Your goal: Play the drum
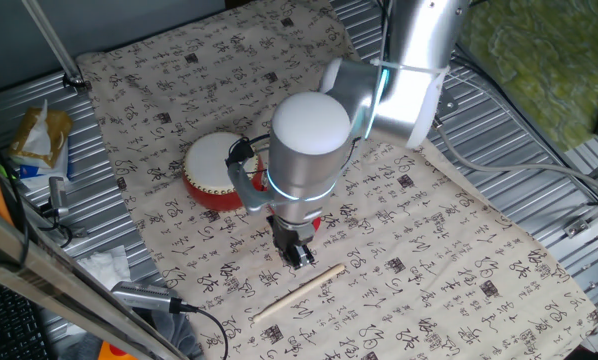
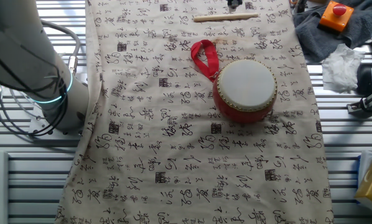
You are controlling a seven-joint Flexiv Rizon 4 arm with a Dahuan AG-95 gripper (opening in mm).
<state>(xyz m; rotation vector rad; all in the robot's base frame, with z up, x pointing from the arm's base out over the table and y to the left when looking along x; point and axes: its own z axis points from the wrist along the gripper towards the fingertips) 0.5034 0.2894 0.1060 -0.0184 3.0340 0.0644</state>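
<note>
Hanging just above the stick [image 1: 299, 292], my end effector [image 1: 297, 254] points down at its middle, which I judge is where it must be to pick up the beater before any drumming. Whether its jaws are parted or closed I cannot tell: my own wrist hides most of it in one fixed view, and in the other fixed view only its tip pokes in at the top edge. It seems to hold nothing, since the stick lies flat on the cloth-covered surface [image 2: 173, 155]. The drum [image 2: 245, 90] stands upright, skin up, well apart from the stick, its red ribbon [image 2: 204, 58] trailing toward it. My arm covers part of the drum's edge.
</note>
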